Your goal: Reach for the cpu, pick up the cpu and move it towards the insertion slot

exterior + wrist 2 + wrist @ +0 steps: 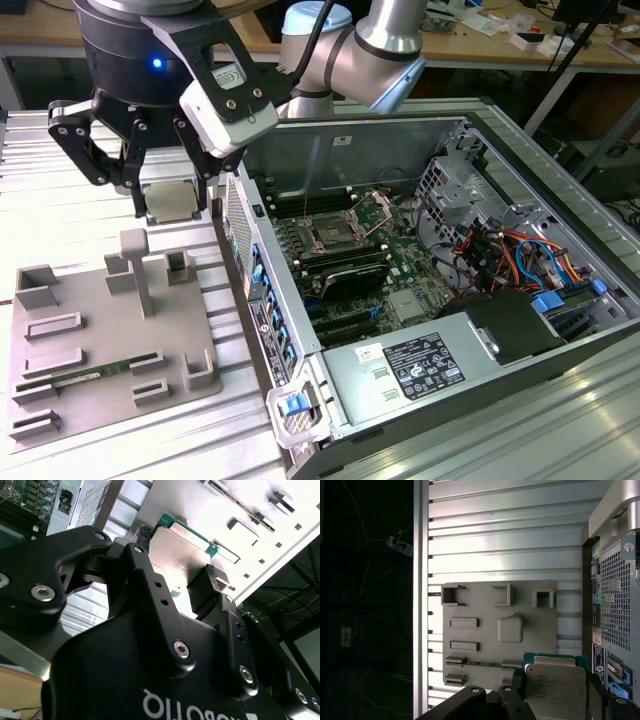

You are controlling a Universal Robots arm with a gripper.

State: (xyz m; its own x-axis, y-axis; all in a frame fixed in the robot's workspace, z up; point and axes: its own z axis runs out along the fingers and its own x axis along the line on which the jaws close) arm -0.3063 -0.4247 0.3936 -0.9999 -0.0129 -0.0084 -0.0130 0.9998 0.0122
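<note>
Spanning the scene, a ribbed aluminium table [45, 215] sits before cluttered wooden workbenches [470, 45]. At the exterior view's left lies a grey moulded tray [100, 350]; above it the black claw [173, 208] grips the flat, silvery square cpu [172, 197] by its edges. Rightward, inside the open metal computer case [350, 150], the steel-framed insertion slot [335, 238] sits well apart.

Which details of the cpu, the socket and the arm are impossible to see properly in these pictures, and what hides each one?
- Exterior view: the jaws of the gripper cover two sides of the cpu; its underside faces away.
- First wrist view: the picture's edge cuts off part of the cpu.
- Exterior view: the contacts inside the insertion slot are too small to judge.
- Exterior view: the top edge cuts off the upper part of the arm.
</note>
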